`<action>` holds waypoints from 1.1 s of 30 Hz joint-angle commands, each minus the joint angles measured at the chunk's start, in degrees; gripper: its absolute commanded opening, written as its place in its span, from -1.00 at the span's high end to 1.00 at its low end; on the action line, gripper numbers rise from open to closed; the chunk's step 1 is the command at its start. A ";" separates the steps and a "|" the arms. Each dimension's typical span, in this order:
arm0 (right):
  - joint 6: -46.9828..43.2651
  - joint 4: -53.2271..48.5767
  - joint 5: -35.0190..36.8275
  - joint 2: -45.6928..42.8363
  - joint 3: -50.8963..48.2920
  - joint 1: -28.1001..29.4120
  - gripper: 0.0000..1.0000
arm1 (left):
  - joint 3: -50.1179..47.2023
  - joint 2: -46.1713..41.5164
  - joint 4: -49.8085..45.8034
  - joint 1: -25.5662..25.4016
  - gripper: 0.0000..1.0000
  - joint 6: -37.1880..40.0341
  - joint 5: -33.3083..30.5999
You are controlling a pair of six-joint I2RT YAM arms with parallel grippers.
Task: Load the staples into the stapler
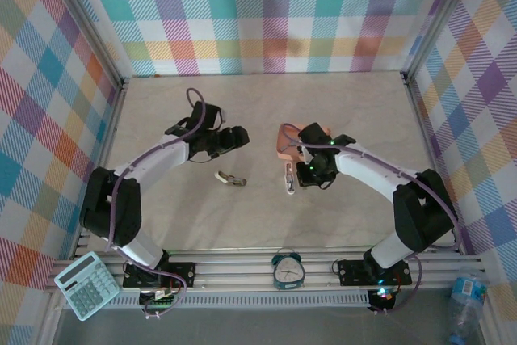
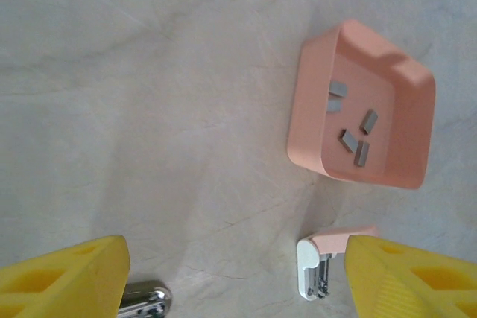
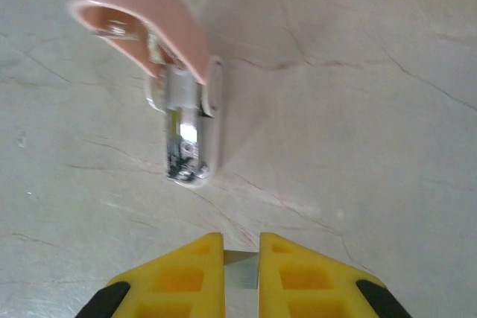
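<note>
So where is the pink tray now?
In the top view the tray lies just right of the table's middle, directly beyond the open pink stapler. The left wrist view shows staples inside it.

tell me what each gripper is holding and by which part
The right gripper pinches a staple strip by its two long sides. The left gripper is open and holds nothing.

Two staplers [image 1: 291,178] [image 1: 230,177], one tray [image 2: 304,113], six staple strips [image 2: 369,121], a clock [image 1: 287,271], calculator [image 1: 87,284] and bottle [image 1: 466,292].

Plaid walls [image 1: 266,14] — pale marbled tabletop [image 1: 355,119]
</note>
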 commanded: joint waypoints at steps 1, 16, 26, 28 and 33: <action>2.37 5.16 3.47 -1.38 0.89 2.30 0.73 | -1.75 -3.68 0.10 3.04 -0.52 1.75 -1.21; 7.29 11.89 5.26 3.10 0.15 5.72 0.74 | -7.69 -8.42 -0.19 11.74 -0.54 5.25 -2.19; 8.40 11.79 7.56 4.59 -0.48 6.12 0.74 | -8.90 -8.32 1.18 11.78 -0.54 4.73 -1.09; 8.65 11.93 7.85 4.85 -0.74 6.17 0.74 | -8.98 -8.35 1.16 11.70 -0.54 4.66 -1.08; 8.70 13.01 8.20 4.63 -1.27 6.17 0.74 | -9.28 -8.53 1.42 11.77 -0.53 4.44 -1.09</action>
